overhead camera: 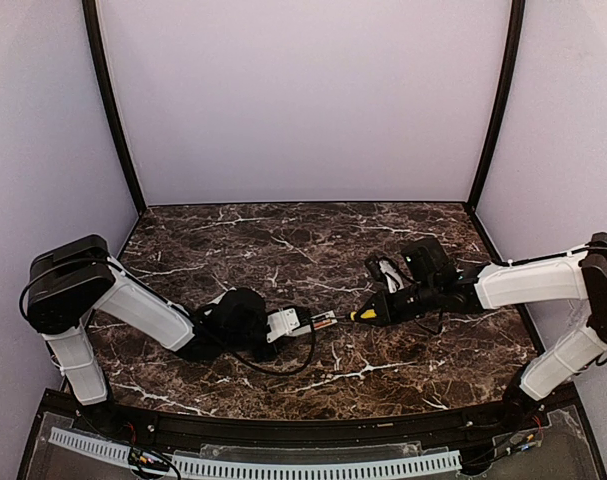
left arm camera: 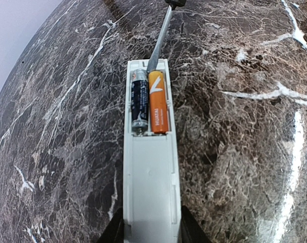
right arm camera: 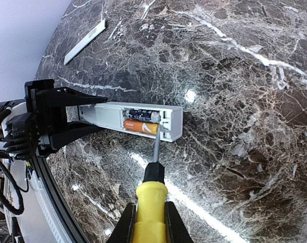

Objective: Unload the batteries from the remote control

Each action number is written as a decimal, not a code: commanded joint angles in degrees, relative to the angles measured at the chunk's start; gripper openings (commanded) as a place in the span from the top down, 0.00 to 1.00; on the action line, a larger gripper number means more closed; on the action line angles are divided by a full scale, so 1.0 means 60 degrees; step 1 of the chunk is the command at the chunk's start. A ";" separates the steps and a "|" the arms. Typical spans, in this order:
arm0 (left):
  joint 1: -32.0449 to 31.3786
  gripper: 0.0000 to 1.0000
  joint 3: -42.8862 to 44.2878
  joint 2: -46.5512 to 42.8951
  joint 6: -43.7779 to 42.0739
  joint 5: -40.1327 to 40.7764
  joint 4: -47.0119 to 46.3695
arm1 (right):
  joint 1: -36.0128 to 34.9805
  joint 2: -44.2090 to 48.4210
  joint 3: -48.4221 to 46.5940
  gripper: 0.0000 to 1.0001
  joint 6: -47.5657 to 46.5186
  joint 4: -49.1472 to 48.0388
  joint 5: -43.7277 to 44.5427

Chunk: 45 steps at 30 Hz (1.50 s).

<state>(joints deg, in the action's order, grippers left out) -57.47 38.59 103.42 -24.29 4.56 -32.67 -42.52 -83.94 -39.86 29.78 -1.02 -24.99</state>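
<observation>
The white remote control (left arm camera: 149,187) lies along the dark marble table, its battery bay open and facing up. An orange battery (left arm camera: 158,104) and a dark battery (left arm camera: 139,101) sit side by side in the bay. My left gripper (left arm camera: 149,230) is shut on the remote's near end; it also shows in the top view (overhead camera: 273,325). My right gripper (right arm camera: 150,225) is shut on a yellow-handled screwdriver (right arm camera: 150,202). The screwdriver's metal tip rests at the end of the orange battery (right arm camera: 139,127), by the bay's end wall. The remote (overhead camera: 295,321) sits between the two grippers.
The flat whitish cover strip (right arm camera: 85,41) lies loose on the marble, beyond the remote in the right wrist view. Black frame posts and pale walls enclose the table (overhead camera: 303,240). A black rail runs along the near edge.
</observation>
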 commanded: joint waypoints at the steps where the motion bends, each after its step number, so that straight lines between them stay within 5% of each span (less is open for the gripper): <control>1: -0.0353 1.00 0.0679 0.0752 -0.0269 -0.2021 0.0597 | -0.1419 -0.0054 -0.0189 1.00 0.0018 -0.0432 -0.6213; 19: -0.0354 1.00 0.0947 0.0885 -0.0171 -0.2106 0.1095 | -0.1453 0.1701 -0.0652 1.00 0.0408 -0.0465 -0.7068; 45: -0.0361 1.00 0.0852 0.0662 -0.0020 -0.2032 0.0983 | -0.0533 0.2608 -0.0925 1.00 -0.0939 0.2983 -0.4328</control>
<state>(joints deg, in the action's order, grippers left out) -59.68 44.86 107.48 -24.97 -7.68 -29.82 -46.59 -69.17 -43.48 26.15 13.93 -54.00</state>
